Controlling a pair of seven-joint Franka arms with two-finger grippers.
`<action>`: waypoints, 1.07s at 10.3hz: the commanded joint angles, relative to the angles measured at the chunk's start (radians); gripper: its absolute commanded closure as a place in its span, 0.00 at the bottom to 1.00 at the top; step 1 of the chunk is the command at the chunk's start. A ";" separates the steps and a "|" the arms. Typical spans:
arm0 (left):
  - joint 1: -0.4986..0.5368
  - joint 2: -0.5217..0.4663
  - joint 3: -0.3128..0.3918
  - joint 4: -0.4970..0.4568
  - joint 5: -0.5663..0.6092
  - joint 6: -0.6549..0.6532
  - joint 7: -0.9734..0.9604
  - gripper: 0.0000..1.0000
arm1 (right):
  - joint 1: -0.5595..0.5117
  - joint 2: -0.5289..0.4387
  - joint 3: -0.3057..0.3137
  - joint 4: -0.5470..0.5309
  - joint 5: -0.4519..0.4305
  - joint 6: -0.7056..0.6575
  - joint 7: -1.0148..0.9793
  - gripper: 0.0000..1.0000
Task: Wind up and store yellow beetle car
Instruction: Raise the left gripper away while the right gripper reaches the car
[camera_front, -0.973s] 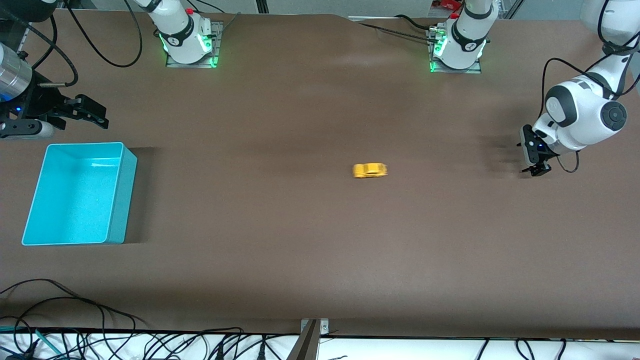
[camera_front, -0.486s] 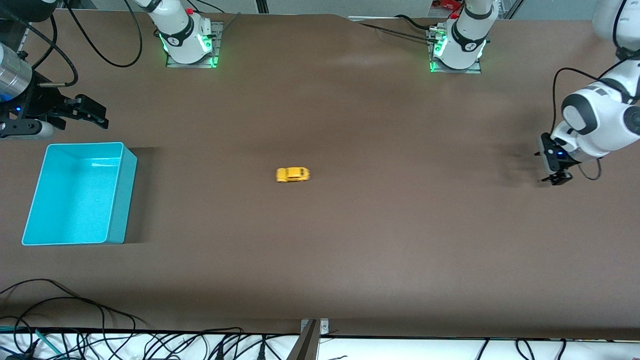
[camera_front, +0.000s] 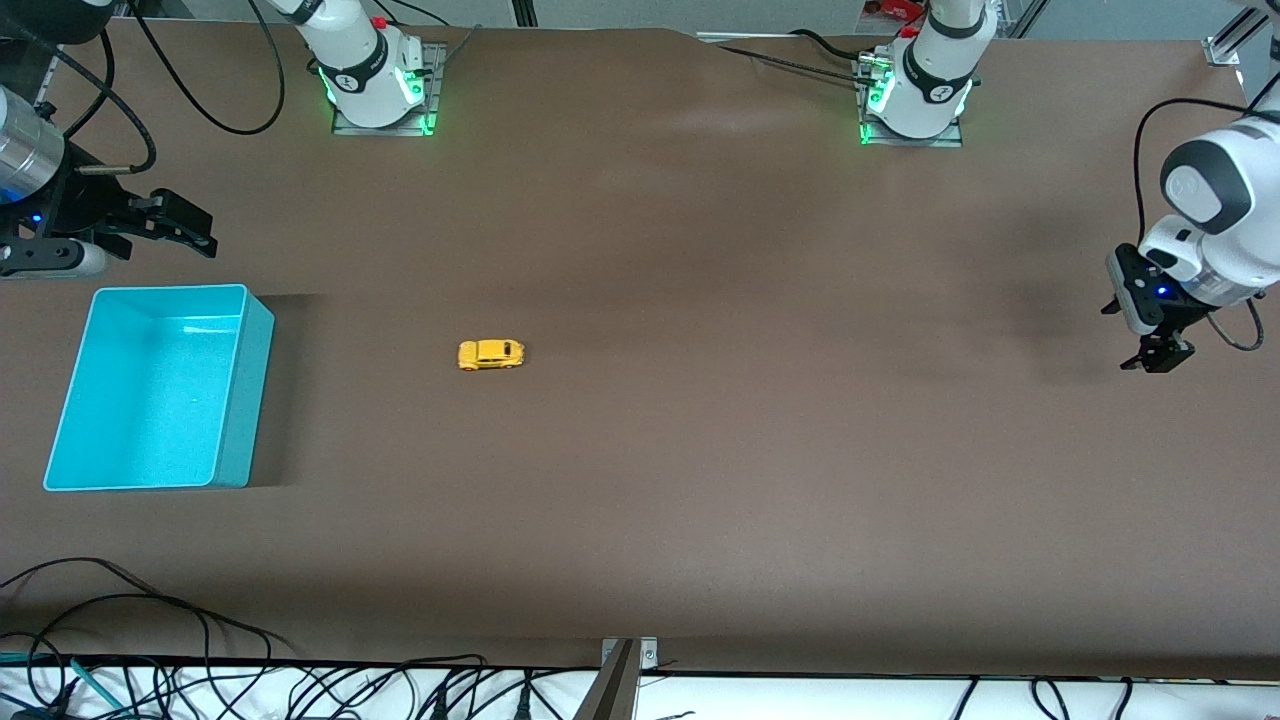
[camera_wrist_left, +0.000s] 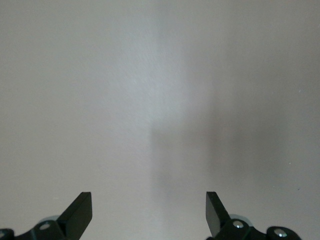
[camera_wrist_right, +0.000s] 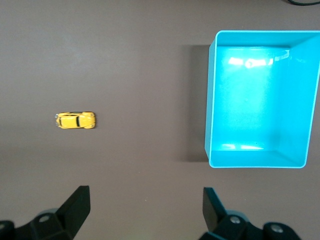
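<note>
The yellow beetle car (camera_front: 491, 354) stands on its wheels on the brown table, alone near the middle, between the two arms and closer to the turquoise bin (camera_front: 256, 392). It also shows in the right wrist view (camera_wrist_right: 75, 120), apart from the bin (camera_wrist_right: 255, 159). My right gripper (camera_front: 204, 231) is open and empty, in the air beside the bin at the right arm's end of the table. My left gripper (camera_front: 1156, 358) is open and empty over bare table at the left arm's end; its wrist view (camera_wrist_left: 149, 214) shows only table.
The bin holds nothing. Both arm bases (camera_front: 375, 90) (camera_front: 915, 95) stand at opposite ends of the table. Cables (camera_front: 150, 620) lie along the nearest edge.
The car has rolled across the table from the middle toward the bin. My left gripper has drawn away toward its own end of the table. The right arm has not moved.
</note>
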 joint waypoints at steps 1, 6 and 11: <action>-0.016 -0.123 0.005 0.004 -0.012 -0.097 0.008 0.00 | -0.006 0.004 0.004 0.017 0.020 -0.012 0.004 0.00; -0.089 -0.174 0.002 0.262 0.011 -0.479 -0.195 0.00 | -0.007 0.004 0.004 0.017 0.018 -0.011 0.004 0.00; -0.126 -0.215 -0.090 0.491 0.147 -0.848 -0.715 0.00 | -0.006 0.030 0.004 0.011 0.021 0.038 0.022 0.00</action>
